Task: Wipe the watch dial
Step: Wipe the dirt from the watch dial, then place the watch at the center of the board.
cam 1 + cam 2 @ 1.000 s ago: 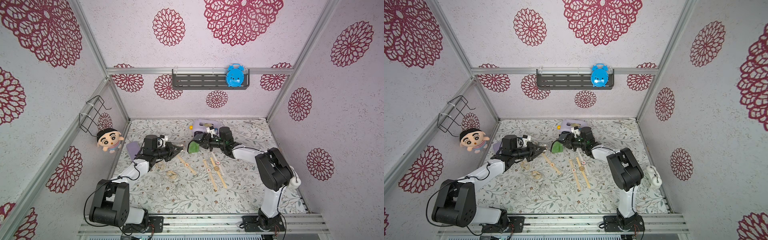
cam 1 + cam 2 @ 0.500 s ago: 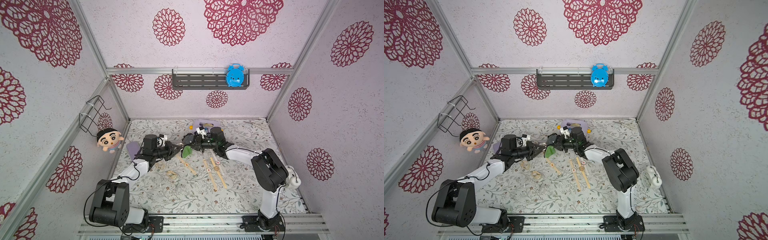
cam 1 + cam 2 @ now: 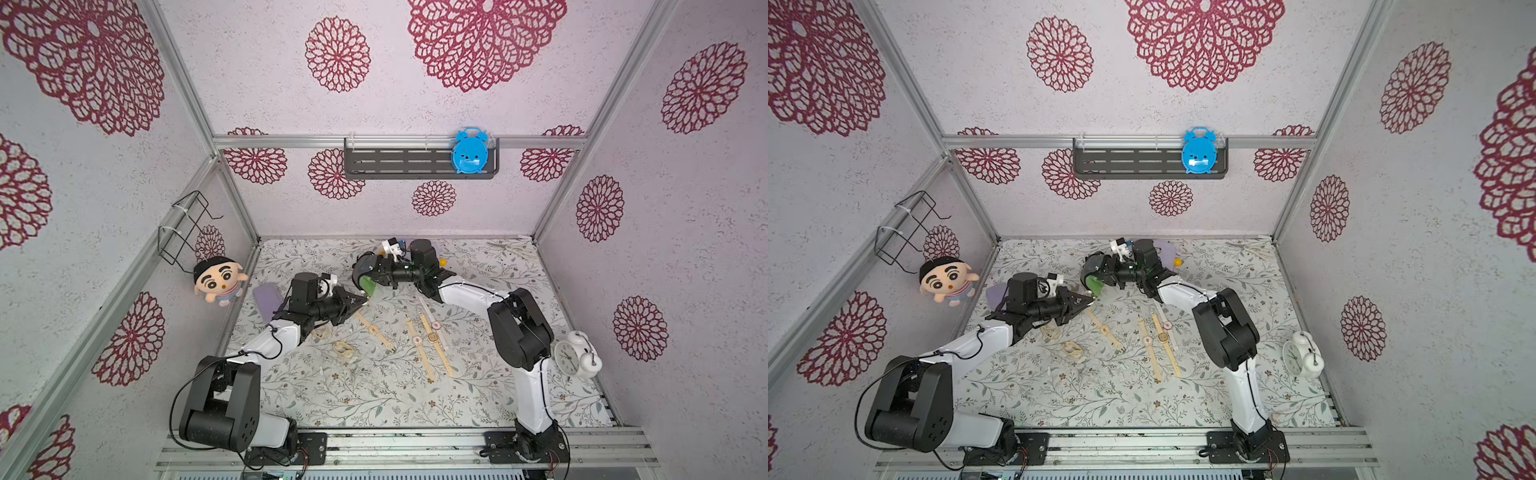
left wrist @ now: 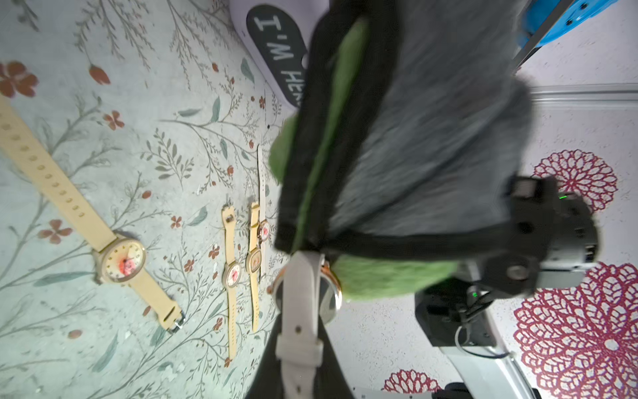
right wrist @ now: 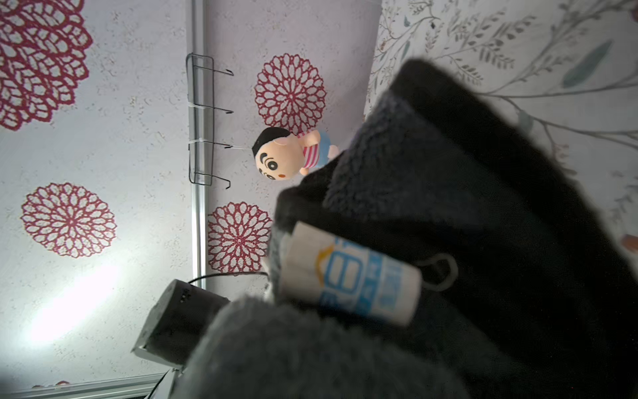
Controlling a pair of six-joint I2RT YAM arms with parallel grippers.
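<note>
My left gripper (image 3: 360, 301) (image 4: 298, 345) is shut on the white strap of a watch (image 4: 299, 304) and holds it up off the table, the round dial case (image 4: 330, 297) just past the jaws. A grey cloth with a green underside (image 3: 367, 286) (image 3: 1092, 285) (image 4: 397, 138) hangs from my right gripper (image 3: 365, 272), which is shut on it. The green face (image 4: 379, 279) presses against the dial side of the watch. In the right wrist view the cloth (image 5: 448, 207) with its white-blue label (image 5: 348, 276) covers the jaws.
Several tan-strap watches (image 3: 374, 329) (image 3: 417, 338) (image 3: 433, 336) lie mid-table, and a curled one (image 3: 343, 350) lies nearer the front. A purple case (image 3: 268, 299) and a plush doll (image 3: 218, 280) are at the left wall. A white alarm clock (image 3: 575, 359) stands at right, a blue clock (image 3: 469, 151) on the shelf.
The right arm has swung leftward with the cloth, from apart from the left gripper to up against the watch it holds. The left arm has barely moved.
</note>
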